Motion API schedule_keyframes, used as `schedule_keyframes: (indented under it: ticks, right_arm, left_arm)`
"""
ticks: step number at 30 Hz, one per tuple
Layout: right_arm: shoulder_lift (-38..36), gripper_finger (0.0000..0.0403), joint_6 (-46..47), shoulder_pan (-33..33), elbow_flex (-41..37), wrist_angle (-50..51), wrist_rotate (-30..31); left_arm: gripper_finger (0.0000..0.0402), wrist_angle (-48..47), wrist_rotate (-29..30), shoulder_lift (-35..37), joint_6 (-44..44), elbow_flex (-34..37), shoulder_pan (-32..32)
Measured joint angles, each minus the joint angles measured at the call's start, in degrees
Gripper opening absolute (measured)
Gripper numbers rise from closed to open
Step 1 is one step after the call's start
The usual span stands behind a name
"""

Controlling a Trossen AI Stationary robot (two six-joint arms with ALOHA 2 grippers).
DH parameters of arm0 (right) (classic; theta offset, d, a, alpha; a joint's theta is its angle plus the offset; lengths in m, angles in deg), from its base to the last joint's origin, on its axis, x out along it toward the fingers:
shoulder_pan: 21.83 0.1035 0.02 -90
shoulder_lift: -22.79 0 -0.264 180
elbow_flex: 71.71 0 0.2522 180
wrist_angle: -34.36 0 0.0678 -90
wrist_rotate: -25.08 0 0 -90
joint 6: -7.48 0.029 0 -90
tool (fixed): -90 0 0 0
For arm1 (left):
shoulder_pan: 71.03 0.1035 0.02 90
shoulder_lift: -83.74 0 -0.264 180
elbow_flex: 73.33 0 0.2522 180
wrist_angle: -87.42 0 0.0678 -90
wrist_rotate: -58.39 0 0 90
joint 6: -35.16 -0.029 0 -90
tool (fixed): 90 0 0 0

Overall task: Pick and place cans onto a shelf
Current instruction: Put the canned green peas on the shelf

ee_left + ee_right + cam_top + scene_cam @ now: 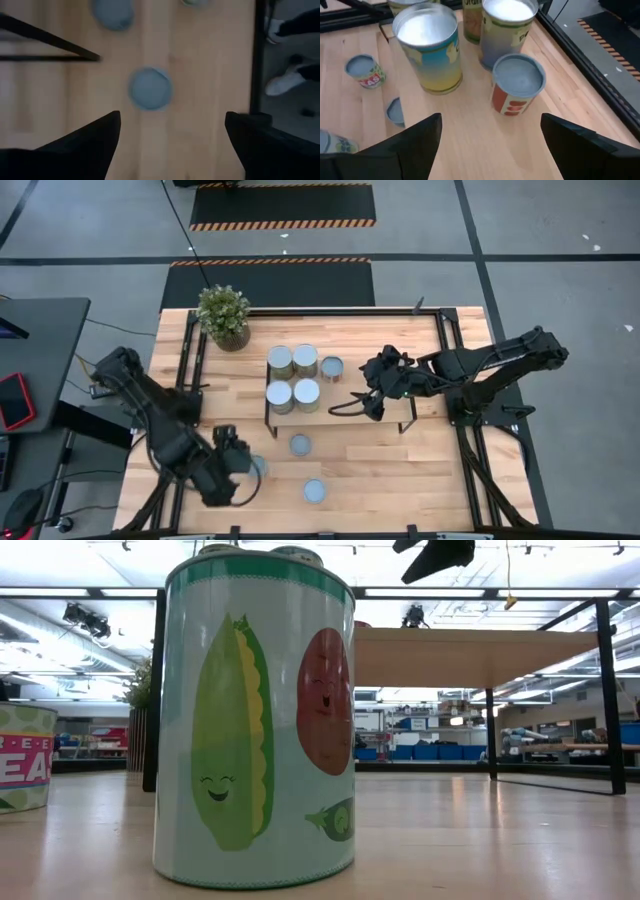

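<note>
Five cans stand on their bases on the shelf [325,418]: two tall pairs [292,377] and a short red-labelled can [332,368], which also shows in the right wrist view [517,87]. Three more cans stand on the table: one [300,445], one [314,491] and one [259,468] beside my left gripper [243,465]. My left gripper is open above that can [150,89]. My right gripper [372,402] is open and empty above the shelf, just right of the red-labelled can.
A potted plant [223,315] stands at the table's far left. The shelf's black rod frames [268,420] rise at both short ends. In the low view a large vegetable-printed can [255,720] fills the front. A person's shoes [285,82] show beyond the near edge.
</note>
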Motion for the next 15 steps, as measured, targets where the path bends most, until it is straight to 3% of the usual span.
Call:
schedule_keyframes:
  ticks: [8,15]
  right_arm:
    - [0.19,0.0347,1.25,1.50,2.34,-1.50,2.58]
    - [0.83,0.0347,0.31,2.17,4.78,-1.26,3.10]
  left_arm:
    - [0.0363,11.86,-0.39,0.02,10.23,13.47,-5.81]
    - [0.0363,24.03,-0.60,0.00,20.04,26.18,-6.58]
